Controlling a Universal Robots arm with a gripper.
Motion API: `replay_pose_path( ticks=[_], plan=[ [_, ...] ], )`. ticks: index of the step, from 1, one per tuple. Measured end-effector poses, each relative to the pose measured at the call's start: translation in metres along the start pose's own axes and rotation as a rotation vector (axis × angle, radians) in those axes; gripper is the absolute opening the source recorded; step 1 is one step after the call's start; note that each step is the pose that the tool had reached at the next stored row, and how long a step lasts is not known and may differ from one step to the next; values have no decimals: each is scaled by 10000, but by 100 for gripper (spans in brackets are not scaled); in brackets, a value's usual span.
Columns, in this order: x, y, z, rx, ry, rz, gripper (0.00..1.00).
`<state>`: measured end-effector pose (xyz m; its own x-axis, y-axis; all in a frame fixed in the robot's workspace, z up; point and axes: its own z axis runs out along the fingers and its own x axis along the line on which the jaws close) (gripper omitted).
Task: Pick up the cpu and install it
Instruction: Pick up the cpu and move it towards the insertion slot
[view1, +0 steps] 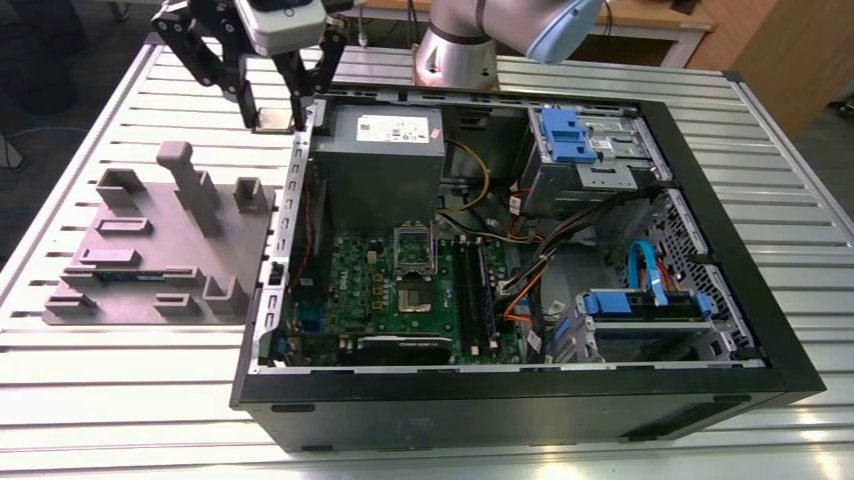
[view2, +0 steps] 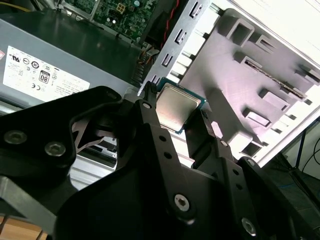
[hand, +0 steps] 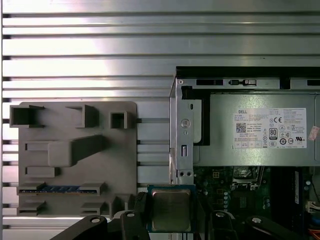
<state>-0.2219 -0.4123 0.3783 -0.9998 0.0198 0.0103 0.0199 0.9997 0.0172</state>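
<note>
Chip in the air! In the exterior view the end effector (view1: 276, 115) hangs over the bench (view1: 120, 400), just outside the far corner of the computer case (view1: 534, 400). It is clamped on the cpu (view1: 271, 120) by two opposite edges. The socket (view1: 411, 295) lies well apart, down on the green board inside the case. My read is that this is the carry. Doing it well means keeping the chip flat, keeping the squeeze gentle on those edges, and giving the case's metal wall plenty of clearance.

In the second wrist view the shiny lid of the cpu (view2: 176, 104) sits between the black fingers (view2: 152, 125), apparently centred rather than skewed, a good sign. The grey plastic tray (view2: 225, 75) lies beyond it, the power supply (view2: 50, 60) to the other side.

In the first wrist view the cpu (hand: 171, 210) looks square in the grip, seen against the case's side wall, between tray and power supply.

As for the surface, the bench is ribbed bright metal slats, throwing glare. In the exterior view, wooden furniture stands behind the arm's base.
</note>
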Motion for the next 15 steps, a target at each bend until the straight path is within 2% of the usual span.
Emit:
replay_pose_path(
  ticks=[15],
  plan=[
    [-71,2,-1,0,0,0,47]
  ],
)
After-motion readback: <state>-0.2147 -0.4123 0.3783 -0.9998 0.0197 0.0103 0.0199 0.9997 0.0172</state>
